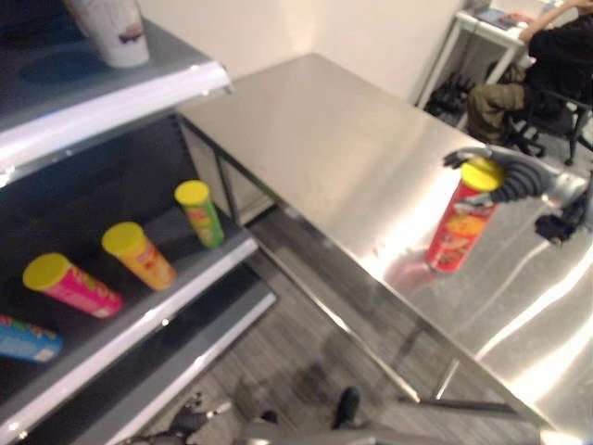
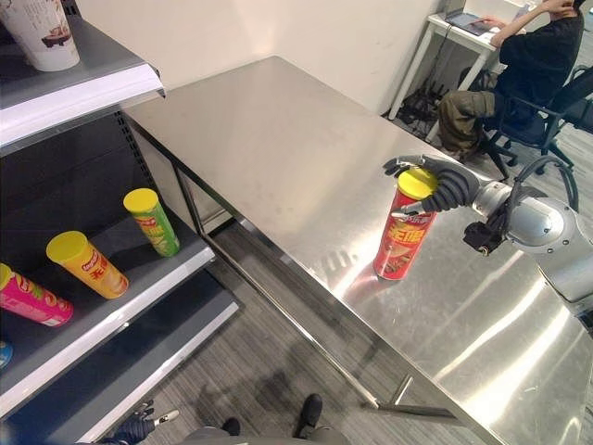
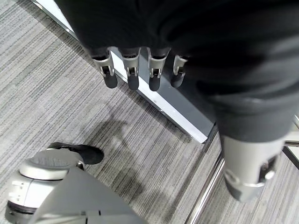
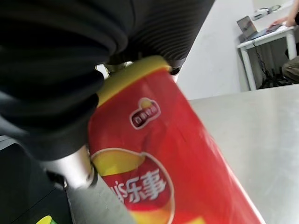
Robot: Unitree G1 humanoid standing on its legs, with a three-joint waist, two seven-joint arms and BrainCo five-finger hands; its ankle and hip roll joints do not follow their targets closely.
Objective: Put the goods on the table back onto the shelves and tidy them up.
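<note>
Red chip can [image 2: 402,232] with a yellow lid is seen standing upright on the steel table [image 2: 278,139], and its top end is gripped by the right hand [image 2: 443,185], whose fingers are curled round it from the side. In the right wrist view the same can [image 4: 159,158] is pressed against the palm, with the dark ribbed cover directly above its lid.

Bare table surface is seen on the far side of that hand and stretching away from it toward the shelves [image 2: 111,306], which are set well apart from the hand, past the table's end. On the middle shelf, a green can [image 2: 153,221], an orange can [image 2: 86,263] and a pink can [image 1: 72,284] are lined up, all tilted with yellow lids upward; a blue can [image 1: 26,339] is standing beyond the pink one, farthest from the hand. A white cup [image 2: 44,32] is placed on the top shelf.

Behind the right hand, a seated person [image 2: 519,79] is seen at a white desk [image 2: 454,37].

The left hand [image 3: 140,70] is held low over the grey carpet [image 3: 56,107], its fingers hanging relaxed and nothing being held.
</note>
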